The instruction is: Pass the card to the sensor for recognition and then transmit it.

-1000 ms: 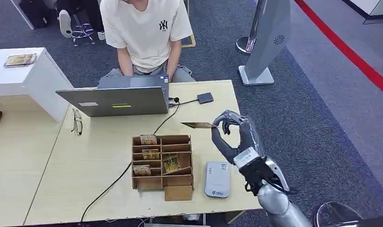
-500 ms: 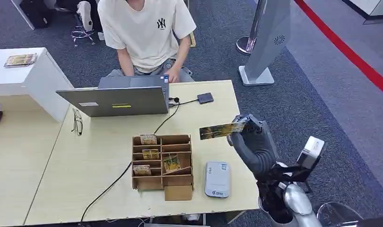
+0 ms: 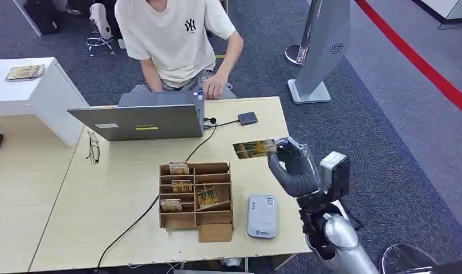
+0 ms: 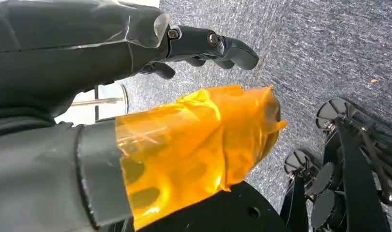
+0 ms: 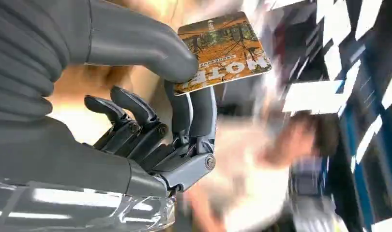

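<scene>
My right hand (image 3: 291,165) is raised over the table's right side and pinches a card (image 3: 254,149) by one end between thumb and fingers. The card is orange and brown, lies nearly flat and points left toward the laptop. In the right wrist view the card (image 5: 223,50) shows printed letters, with the thumb of my right hand (image 5: 150,96) pressed on it. The grey-white sensor (image 3: 262,216) lies flat on the table, nearer the front edge than the card. My left hand (image 4: 87,53) hangs over carpet, holding nothing, its fingers (image 4: 208,43) apart from the orange-taped thumb.
A cardboard card rack (image 3: 195,197) with several cards stands left of the sensor. A person (image 3: 174,40) sits behind an open laptop (image 3: 140,121), one hand (image 3: 209,88) at its edge. A cable (image 3: 154,202), a small dark box (image 3: 247,118) and glasses (image 3: 92,146) lie on the wooden table (image 3: 103,188).
My right wrist has turned, so the card went from edge-on to face-up and shifted a little down. The person's arm has swung out toward the laptop's corner.
</scene>
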